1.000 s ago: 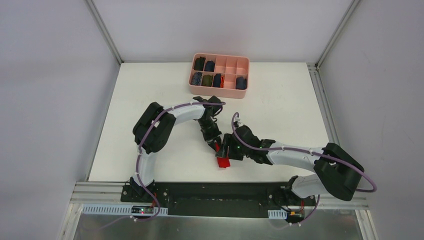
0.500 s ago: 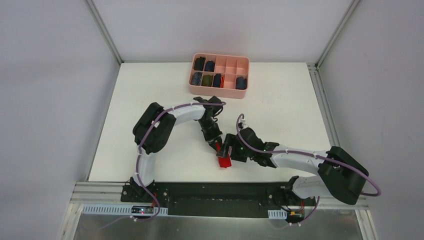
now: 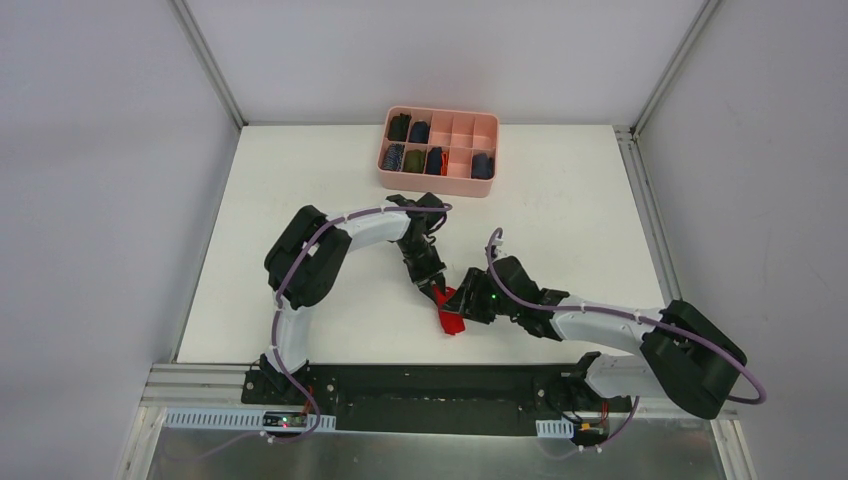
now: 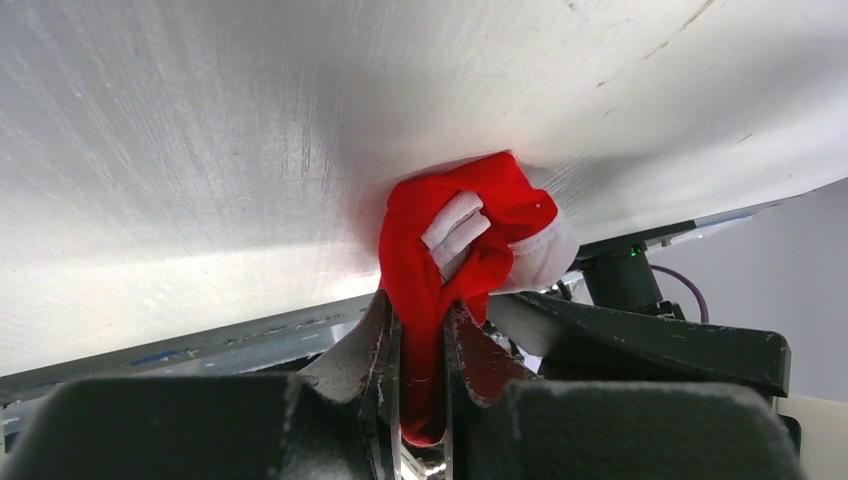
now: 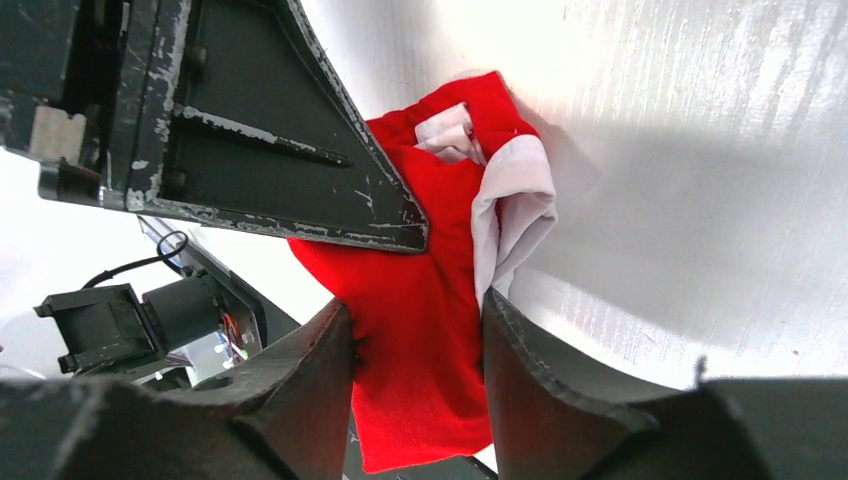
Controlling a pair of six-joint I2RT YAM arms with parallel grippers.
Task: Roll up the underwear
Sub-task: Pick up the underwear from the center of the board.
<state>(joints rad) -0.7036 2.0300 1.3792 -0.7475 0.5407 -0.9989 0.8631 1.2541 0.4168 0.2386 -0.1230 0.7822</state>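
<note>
One underwear, two grippers (both clamped).

The right gripper has shifted right, away from the left gripper. More of the underwear now shows between them.

It was a robot test cell in a lab: a white table boxed in by plain grey panels on metal rails, with a cabled left arm and right arm bolted to a black plate at its near edge.
</note>
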